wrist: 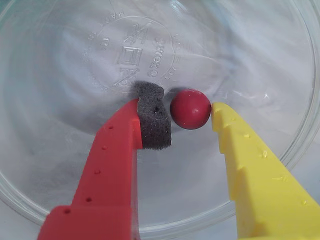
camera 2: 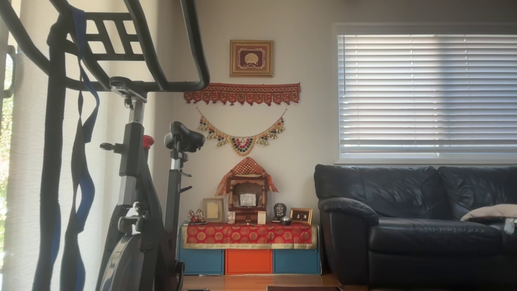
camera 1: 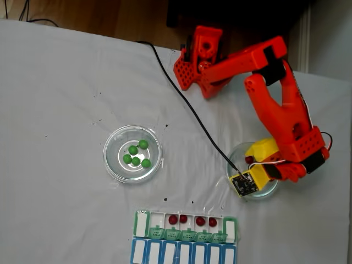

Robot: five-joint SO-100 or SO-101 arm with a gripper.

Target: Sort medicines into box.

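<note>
Wrist view: gripper [wrist: 192,116] down inside a glass dish [wrist: 60,165], jaws narrow w/ a red ball [wrist: 190,108] between them. Foam pad on the red finger [wrist: 152,120] just beside the ball, yellow finger [wrist: 235,135] just beside it on the other side; contact can't be told.

Fixed view: that dish [camera 1: 269,190] sits near the table's right edge, arm [camera 1: 275,110] over it. Box [camera 1: 186,226] at the bottom edge, 4 red balls [camera 1: 192,220] in its open compartments. Second dish [camera 1: 133,154] mid-table w/ 5 green balls [camera 1: 136,154].
</note>
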